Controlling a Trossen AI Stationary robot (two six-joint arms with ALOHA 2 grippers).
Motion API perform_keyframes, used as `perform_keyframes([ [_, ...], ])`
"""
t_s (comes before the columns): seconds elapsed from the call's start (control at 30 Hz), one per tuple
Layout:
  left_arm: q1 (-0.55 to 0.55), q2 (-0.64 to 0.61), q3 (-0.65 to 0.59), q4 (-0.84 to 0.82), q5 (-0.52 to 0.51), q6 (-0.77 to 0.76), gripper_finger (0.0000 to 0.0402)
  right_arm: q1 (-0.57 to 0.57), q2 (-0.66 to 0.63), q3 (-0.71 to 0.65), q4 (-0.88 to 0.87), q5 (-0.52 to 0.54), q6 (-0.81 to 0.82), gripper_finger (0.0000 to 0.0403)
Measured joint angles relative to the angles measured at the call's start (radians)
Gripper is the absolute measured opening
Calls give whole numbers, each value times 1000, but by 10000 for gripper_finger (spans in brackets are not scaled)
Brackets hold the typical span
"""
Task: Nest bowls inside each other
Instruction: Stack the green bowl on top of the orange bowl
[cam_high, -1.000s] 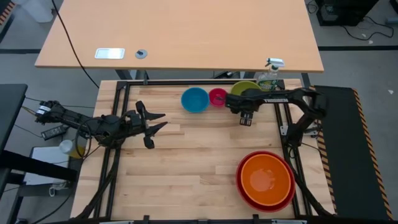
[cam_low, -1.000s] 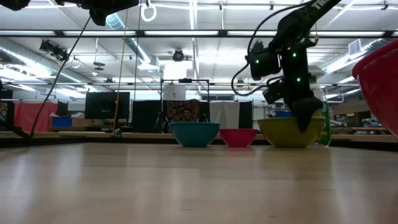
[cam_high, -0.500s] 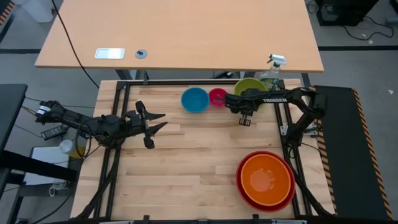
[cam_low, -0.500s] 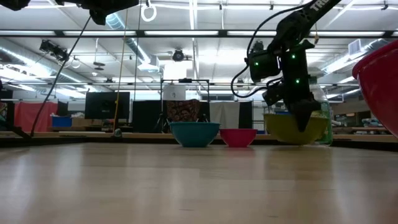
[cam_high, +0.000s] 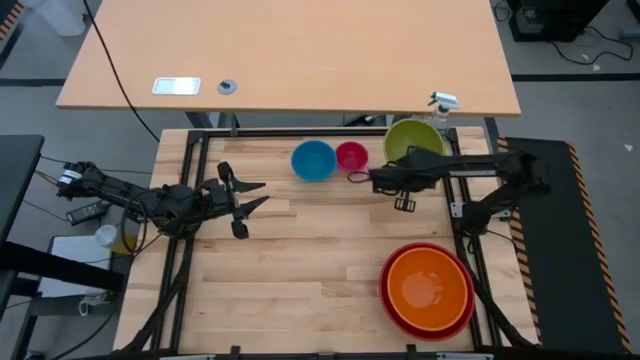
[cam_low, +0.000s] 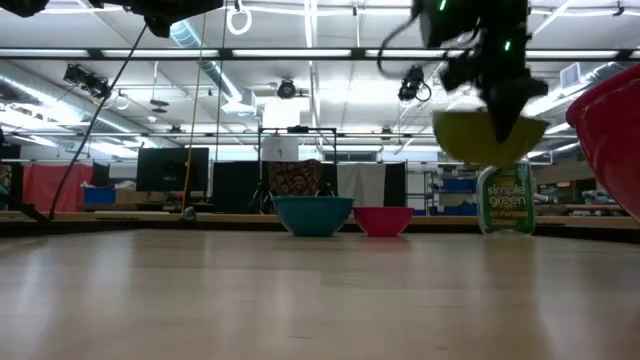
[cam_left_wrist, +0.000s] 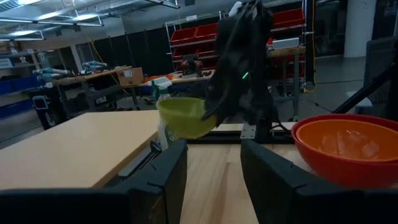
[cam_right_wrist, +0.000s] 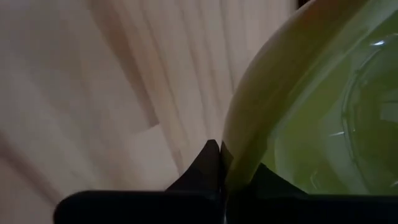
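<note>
My right gripper is shut on the lime green bowl, which hangs in the air above the table's far right part. On the table at the far edge stand the blue bowl and, to its right, the small pink bowl, both on their bases. At the near right the orange bowl sits inside the red bowl. My left gripper stays open above the table's left side, holding nothing. My right gripper pinches the green bowl's rim at the side nearest the table's front. One finger is outside the wall and one inside. The fingers slant down from above. The bowl is lifted clear of the table, opening up, slightly tilted.
A green spray bottle with a white trigger stands at the far right edge, just behind the lifted bowl. A second, lighter tabletop lies beyond the far edge. Bare wood stretches across the middle and near left.
My right gripper has risen with the green bowl and drifted a little toward the table's right edge. The bowl stood on the table a second ago, was just off it half a second ago, and now hangs clear of the table in front of the spray bottle.
</note>
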Motion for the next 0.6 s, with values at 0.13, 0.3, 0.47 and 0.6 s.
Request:
perform_keyframes([
  [0.13, 0, 0, 0, 0, 0, 0, 153, 152, -57, 62, -87, -93, 130, 18],
  [0.3, 0, 0, 0, 0, 0, -1, 153, 407, -118, 103, -67, -253, 277, 19],
  [0.47, 0, 0, 0, 0, 0, -1, 153, 648, -102, 168, -61, -366, 544, 19],
  [0.6, 0, 0, 0, 11, 0, 0, 153, 823, -32, 246, -57, -374, 655, 19],
])
